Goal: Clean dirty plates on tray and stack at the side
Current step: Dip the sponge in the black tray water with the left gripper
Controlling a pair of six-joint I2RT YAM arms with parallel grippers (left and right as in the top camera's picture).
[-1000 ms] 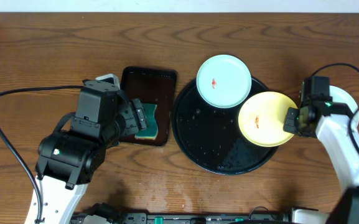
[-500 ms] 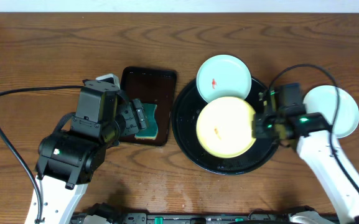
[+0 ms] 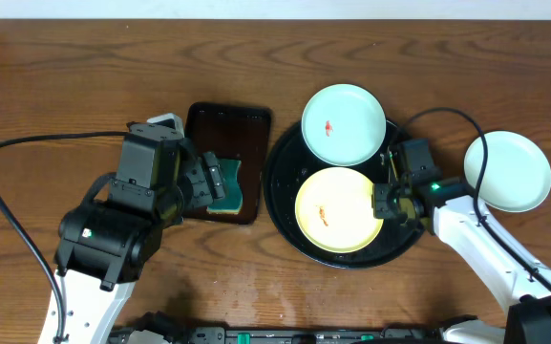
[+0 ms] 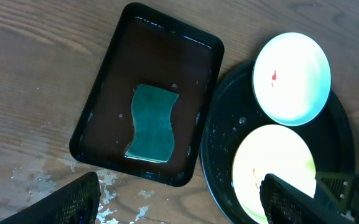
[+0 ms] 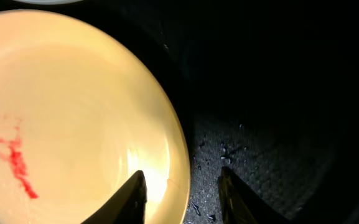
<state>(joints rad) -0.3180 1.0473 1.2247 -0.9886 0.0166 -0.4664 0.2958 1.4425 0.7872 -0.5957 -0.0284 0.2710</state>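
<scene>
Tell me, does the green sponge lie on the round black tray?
No, the sponge lies in the rectangular tray, beside the round tray.

White arms, black joint housings, looping black cables.

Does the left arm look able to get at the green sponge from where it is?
Probably yes. The left gripper hangs open close by the sponge, which lies flat and uncovered in the small tray, with nothing between them.

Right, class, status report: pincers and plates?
Left pincer open, empty. Right pincer open, straddling rim of yellow plate. Plate lies smeared on black tray. Nothing blocking.
</scene>
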